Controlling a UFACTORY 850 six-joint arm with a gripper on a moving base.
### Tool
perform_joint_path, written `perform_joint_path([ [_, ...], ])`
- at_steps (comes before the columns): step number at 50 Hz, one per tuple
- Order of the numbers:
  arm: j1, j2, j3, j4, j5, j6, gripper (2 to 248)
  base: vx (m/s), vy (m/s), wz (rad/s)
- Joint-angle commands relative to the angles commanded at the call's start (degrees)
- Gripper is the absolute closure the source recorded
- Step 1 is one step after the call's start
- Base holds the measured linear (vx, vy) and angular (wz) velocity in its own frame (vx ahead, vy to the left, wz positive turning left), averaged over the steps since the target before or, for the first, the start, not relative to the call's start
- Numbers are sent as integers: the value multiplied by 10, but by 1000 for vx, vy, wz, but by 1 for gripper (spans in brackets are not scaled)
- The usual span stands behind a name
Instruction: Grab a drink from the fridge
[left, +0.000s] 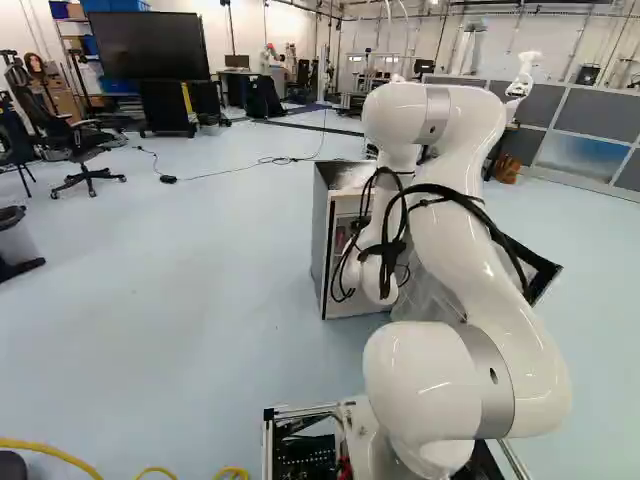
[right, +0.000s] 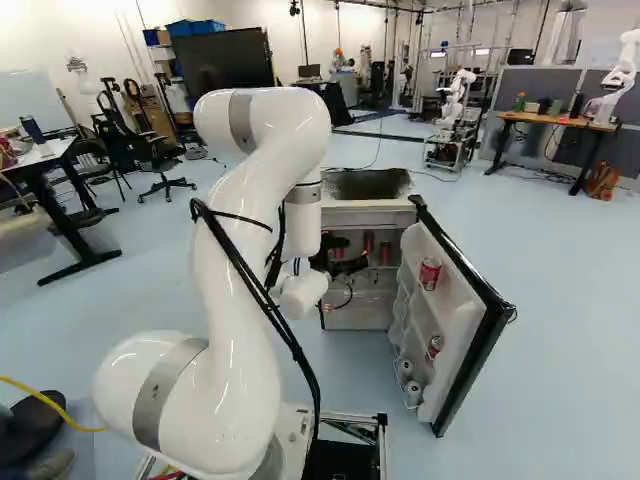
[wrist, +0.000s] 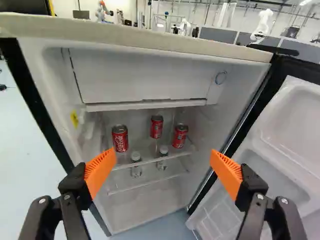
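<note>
We faced a boxy white fridge (wrist: 145, 210), open, with a clear upper shelf (wrist: 155, 160); our black, orange-padded gripper (right: 350, 264) hung spread before it. Three red metal cans (wrist: 120, 138) stood between the shelf's side edges.

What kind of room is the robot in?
It looks like a robot lab or workshop. Besides the robot's own white arm, another white arm stands beyond a desk, a black cable runs across the floor, and a little fridge stands open on the floor.
</note>
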Motion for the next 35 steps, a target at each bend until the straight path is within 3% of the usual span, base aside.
perform_joint_path([
  [35,-5,-70,-42,-28,0,0,3,0,0,0],
])
